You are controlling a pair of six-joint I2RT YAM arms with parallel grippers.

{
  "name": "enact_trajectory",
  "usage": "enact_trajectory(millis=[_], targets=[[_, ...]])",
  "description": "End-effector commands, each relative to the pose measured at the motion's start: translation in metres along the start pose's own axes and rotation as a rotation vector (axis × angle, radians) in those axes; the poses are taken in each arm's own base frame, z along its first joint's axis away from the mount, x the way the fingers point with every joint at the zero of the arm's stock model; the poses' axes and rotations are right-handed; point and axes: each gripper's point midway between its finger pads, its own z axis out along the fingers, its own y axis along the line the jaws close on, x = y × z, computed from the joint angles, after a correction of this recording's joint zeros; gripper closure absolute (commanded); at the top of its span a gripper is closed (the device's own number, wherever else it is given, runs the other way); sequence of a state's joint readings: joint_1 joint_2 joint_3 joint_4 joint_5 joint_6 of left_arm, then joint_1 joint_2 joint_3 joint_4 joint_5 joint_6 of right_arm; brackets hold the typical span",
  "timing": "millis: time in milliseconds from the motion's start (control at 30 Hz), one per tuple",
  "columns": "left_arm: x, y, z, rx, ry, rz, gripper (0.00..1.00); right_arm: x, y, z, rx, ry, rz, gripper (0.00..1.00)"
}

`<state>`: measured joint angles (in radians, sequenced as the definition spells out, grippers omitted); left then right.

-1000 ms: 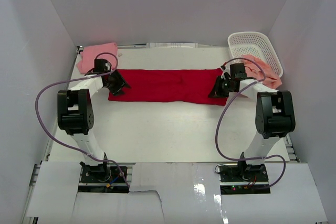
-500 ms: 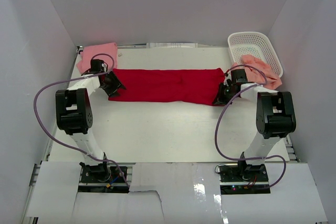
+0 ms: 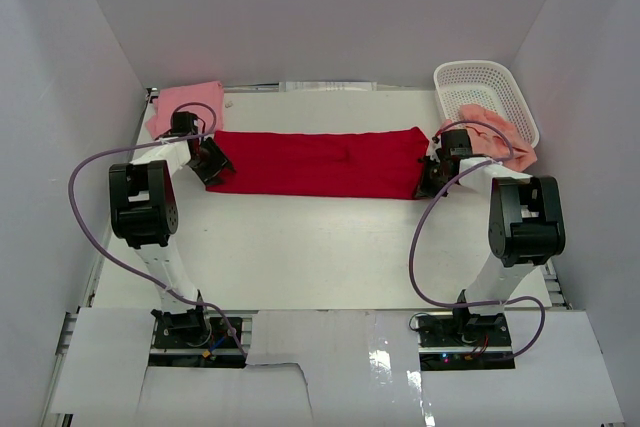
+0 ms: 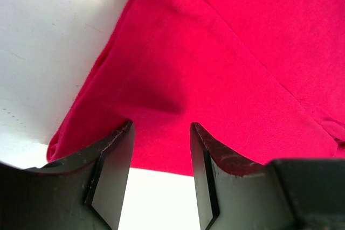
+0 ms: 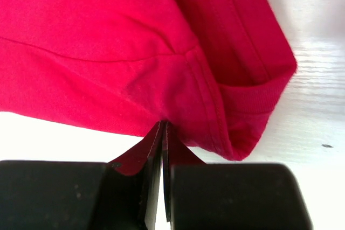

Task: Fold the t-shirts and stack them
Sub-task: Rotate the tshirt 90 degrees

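The right hand [image 5: 163, 126] is closed tight and pinches the near edge of the red t-shirt [image 3: 320, 162], beside the sleeve at its right end. The left hand [image 4: 160, 130] stands about half open at the other end. The edge of the cloth lies just at its parted jaws, but nothing is clamped there. I think the hands are set at both ends so that the shirt, laid as a long strip across the counter [image 3: 320, 257], can be drawn straight for the next fold. The pink t-shirt [image 3: 185, 102] lies in the far left corner. The salmon t-shirt [image 3: 500, 132] hangs over the rim of the white basket [image 3: 470, 65], not yet folded.
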<state>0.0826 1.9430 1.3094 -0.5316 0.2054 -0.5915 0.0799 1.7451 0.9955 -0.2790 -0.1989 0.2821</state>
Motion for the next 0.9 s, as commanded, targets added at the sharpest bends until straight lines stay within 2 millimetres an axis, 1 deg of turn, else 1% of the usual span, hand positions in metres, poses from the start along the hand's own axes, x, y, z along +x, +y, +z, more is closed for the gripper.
enact_trajectory(millis=[0,67,133,200,267,300,333,467,600,633,700,733,767,833,867], targets=[[-0.008,0.016,-0.004,-0.080,-0.029,0.003,0.43,0.003,-0.024,-0.004,0.127,0.025,-0.008,0.92],[-0.008,0.017,-0.005,-0.084,-0.029,0.004,0.43,0.003,-0.026,-0.005,0.140,0.028,-0.007,0.92],[-0.006,0.016,-0.007,-0.074,-0.025,0.003,0.44,0.001,-0.022,-0.006,0.121,0.022,-0.009,0.92],[-0.001,0.015,-0.007,-0.065,-0.010,-0.006,0.44,-0.003,-0.019,-0.008,0.110,0.010,-0.012,0.92],[0.002,0.016,-0.009,-0.066,-0.009,-0.008,0.44,-0.005,-0.020,-0.009,0.121,0.010,-0.011,0.92],[0.003,0.017,-0.010,-0.068,-0.008,-0.007,0.44,-0.007,-0.020,-0.009,0.124,0.007,-0.012,0.92],[0.009,0.021,-0.009,-0.077,0.002,-0.009,0.44,-0.007,-0.019,-0.008,0.118,0.010,-0.011,0.92],[0.019,0.029,-0.009,-0.092,0.020,-0.017,0.44,-0.007,-0.018,-0.001,0.106,0.029,-0.008,0.92],[0.027,0.035,-0.008,-0.106,0.032,-0.018,0.44,-0.011,-0.021,0.003,0.125,0.033,-0.005,0.92],[0.031,0.039,-0.008,-0.113,0.041,-0.020,0.44,-0.015,-0.019,0.003,0.116,0.026,-0.006,0.92],[0.034,0.041,-0.010,-0.119,0.041,-0.019,0.44,-0.015,-0.019,0.009,0.113,0.044,-0.001,0.92],[0.037,0.043,-0.010,-0.125,0.045,-0.020,0.44,-0.023,-0.016,0.009,0.107,0.032,-0.004,0.92],[0.043,0.047,-0.010,-0.133,0.055,-0.022,0.44,-0.023,-0.017,0.015,0.107,0.044,0.000,0.92],[0.047,0.050,-0.013,-0.139,0.059,-0.018,0.44,-0.031,-0.016,0.020,0.104,0.046,0.001,0.92],[0.052,0.054,-0.013,-0.148,0.068,-0.017,0.44,-0.033,-0.015,0.022,0.102,0.049,0.003,0.92]])
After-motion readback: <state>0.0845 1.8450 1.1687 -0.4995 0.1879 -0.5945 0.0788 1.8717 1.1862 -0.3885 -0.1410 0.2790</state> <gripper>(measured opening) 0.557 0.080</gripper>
